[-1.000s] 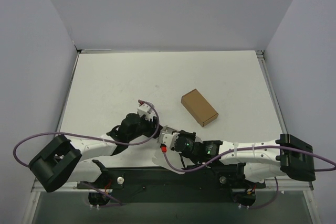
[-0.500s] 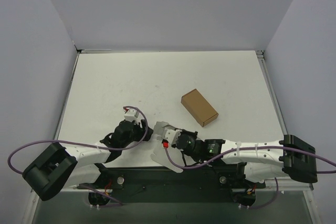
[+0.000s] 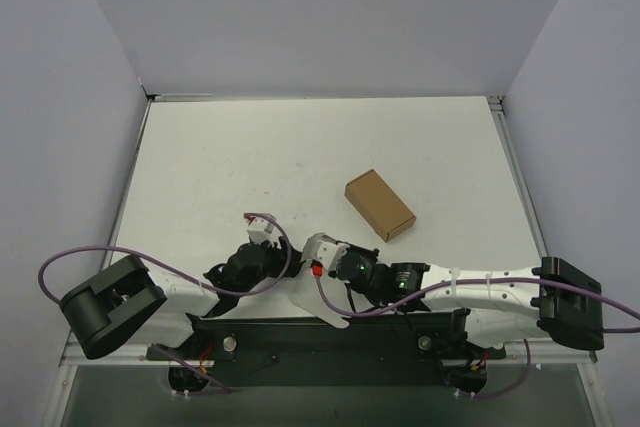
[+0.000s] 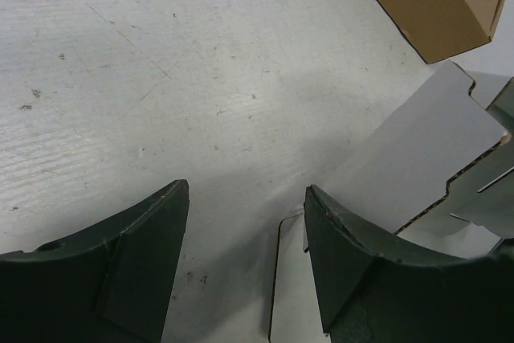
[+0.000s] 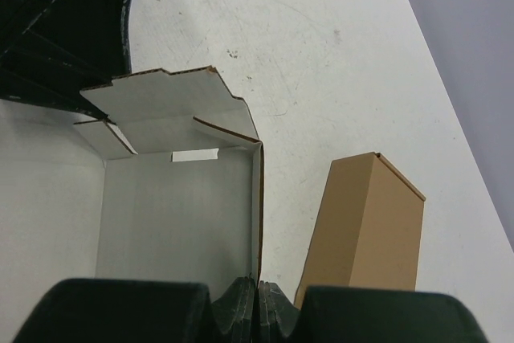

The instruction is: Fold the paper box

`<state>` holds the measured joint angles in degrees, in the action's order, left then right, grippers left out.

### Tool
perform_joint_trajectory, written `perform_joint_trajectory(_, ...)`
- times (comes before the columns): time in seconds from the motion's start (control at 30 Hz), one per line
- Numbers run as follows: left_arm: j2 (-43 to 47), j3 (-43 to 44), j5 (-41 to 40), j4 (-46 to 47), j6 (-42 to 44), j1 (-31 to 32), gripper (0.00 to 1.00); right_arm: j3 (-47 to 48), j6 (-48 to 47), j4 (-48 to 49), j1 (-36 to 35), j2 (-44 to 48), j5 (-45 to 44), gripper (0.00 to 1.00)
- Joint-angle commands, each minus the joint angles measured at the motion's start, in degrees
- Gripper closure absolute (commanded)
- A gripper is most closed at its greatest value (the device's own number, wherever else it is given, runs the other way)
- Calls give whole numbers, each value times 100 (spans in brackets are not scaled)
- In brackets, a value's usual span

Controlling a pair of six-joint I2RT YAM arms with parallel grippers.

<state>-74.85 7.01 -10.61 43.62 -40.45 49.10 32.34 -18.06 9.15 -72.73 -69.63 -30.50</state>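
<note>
The paper box [image 5: 177,214] is a white card blank, partly raised, with its notched flaps [image 5: 161,94] standing at the far end. My right gripper [image 5: 259,299] is shut on the top edge of the box's upright side wall. From above, the paper box [image 3: 325,309] lies near the table's front edge under the right gripper [image 3: 325,259]. My left gripper [image 4: 245,190] is open and low over the table, just left of the box; a raised panel [image 4: 409,158] and a flat flap [image 4: 291,295] show by its right finger [image 4: 361,271]. Nothing sits between its fingers.
A small closed brown cardboard box [image 3: 380,204] lies on the white table [image 3: 220,157] behind and right of the grippers, close to the paper box's right wall in the right wrist view [image 5: 365,222]. Grey walls enclose the table on three sides.
My left arm drew back leftward from the paper box, then came nearer the front edge, its jaws a little wider. The right gripper kept its hold and the box shifted slightly.
</note>
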Motion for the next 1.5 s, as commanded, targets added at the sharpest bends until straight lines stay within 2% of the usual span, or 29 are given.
perform_joint_trajectory(0.0,-118,152,-370,-441,-385,459,31,115,84,-71,31,169,-87,100)
perform_joint_trajectory(0.2,321,-67,-959,-1135,-736,478,30,132,75,-124,31,247,-192,100)
perform_joint_trajectory(0.3,918,-269,-1144,-1530,-824,495,30,45,-21,7,-31,370,-412,100)
perform_joint_trajectory(0.4,1908,-393,-1276,-2110,-921,478,30,27,-118,35,-101,467,-491,100)
perform_joint_trajectory(0.6,3071,-621,-1048,-2524,-342,443,28,290,-417,113,-136,38,-580,100)
perform_joint_trajectory(0.77,2942,-647,-671,-2464,-227,451,34,527,-417,236,-232,-516,-738,100)
perform_joint_trajectory(0.9,2416,-648,-416,-2217,-332,469,41,616,-347,307,-496,-806,-1141,100)
perform_joint_trajectory(1.07,1983,-657,-169,-1953,-438,609,41,598,-23,360,-707,-1026,-1581,100)
perform_joint_trajectory(1.17,2070,-481,-572,-2523,-473,907,41,633,23,316,-716,-1106,-1722,100)
perform_joint_trajectory(1.33,2843,125,-1803,-3482,-131,1628,38,686,-83,351,-515,-1071,-1608,100)
perform_joint_trajectory(1.47,2723,91,-1761,-2966,-208,1769,41,730,-101,325,-356,-992,-1529,100)
